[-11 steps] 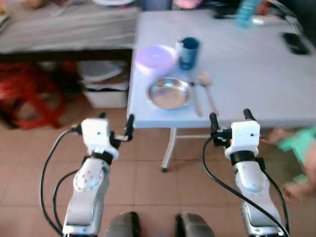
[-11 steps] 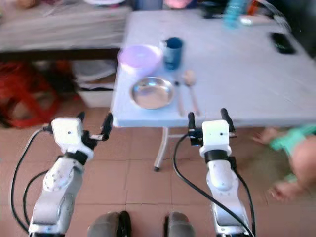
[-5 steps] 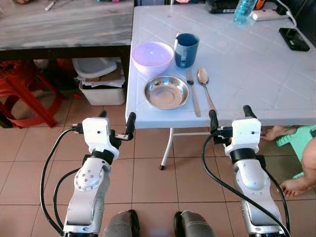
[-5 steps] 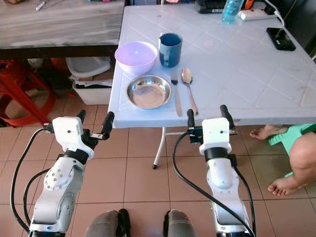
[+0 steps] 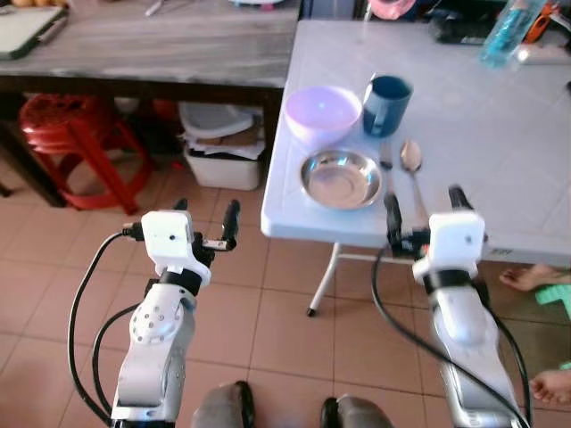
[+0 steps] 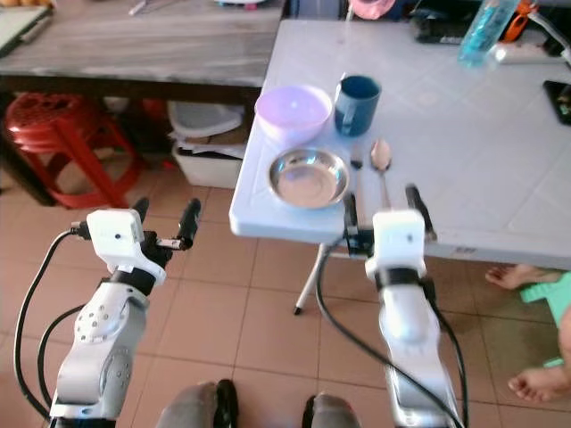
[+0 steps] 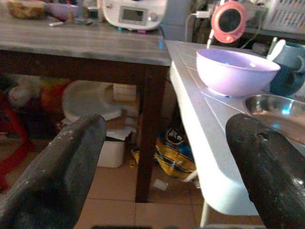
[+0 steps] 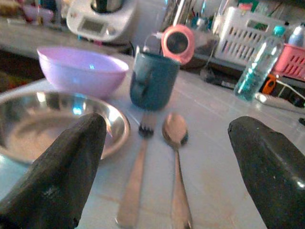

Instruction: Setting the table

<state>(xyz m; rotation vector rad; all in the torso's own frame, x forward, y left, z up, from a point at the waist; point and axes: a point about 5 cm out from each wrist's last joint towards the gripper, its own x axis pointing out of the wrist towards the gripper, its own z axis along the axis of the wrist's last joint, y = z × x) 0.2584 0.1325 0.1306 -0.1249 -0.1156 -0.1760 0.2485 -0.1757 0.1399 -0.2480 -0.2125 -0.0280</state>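
On the white table (image 5: 500,134), near its front left corner, stand a purple bowl (image 5: 323,113), a dark blue mug (image 5: 387,102) and a steel dish (image 5: 340,177). A fork (image 8: 136,176) and a spoon (image 8: 175,138) lie side by side right of the dish. My right gripper (image 5: 425,205) is open at the table's front edge, its fingers flanking the fork and spoon handles. My left gripper (image 5: 207,212) is open and holds nothing. It hangs over the floor left of the table, level with the corner near the bowl (image 7: 236,71).
A grey wooden bench table (image 5: 161,45) adjoins the white table on the left. A red stool (image 5: 67,134) and a white bin (image 5: 223,152) sit under it. A water bottle (image 5: 500,31) stands at the back. A person's bare feet (image 6: 535,383) are on the tiled floor at right.
The camera has shifted, so the table now sits further right in view. My right gripper now reaches the table's front edge by the cutlery. Both grippers stay open.
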